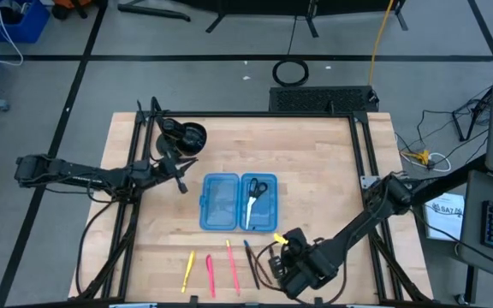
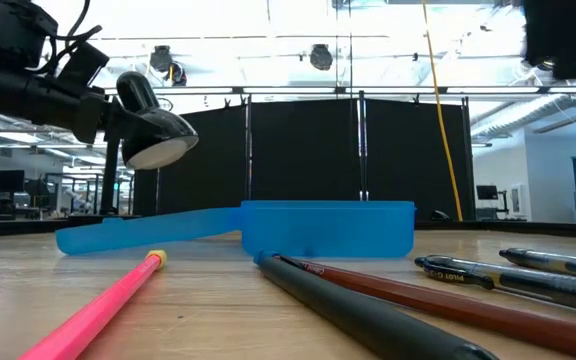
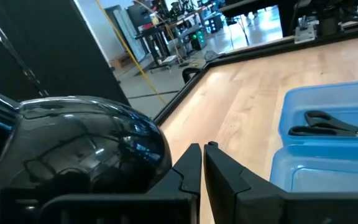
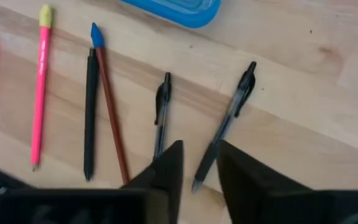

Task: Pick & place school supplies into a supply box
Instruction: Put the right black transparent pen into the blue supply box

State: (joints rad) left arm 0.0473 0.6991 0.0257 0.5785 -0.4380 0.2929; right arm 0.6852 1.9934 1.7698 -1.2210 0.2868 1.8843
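Scissors (image 1: 256, 190) lie in the open blue box (image 1: 220, 203) mid-counter; right hand (image 4: 197, 163), fingers apart, hangs over pens (image 4: 224, 124) near the front edge; left hand (image 3: 202, 149) is closed.

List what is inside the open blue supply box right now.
The supply box holds scissors with black handles in one half. The other half looks empty. Pens still lie outside on the table.

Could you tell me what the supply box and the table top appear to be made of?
The supply box looks like translucent blue plastic: smooth, glossy, with rounded corners and light showing through. The table top looks like pale wood, probably sealed: plank seams and grain show.
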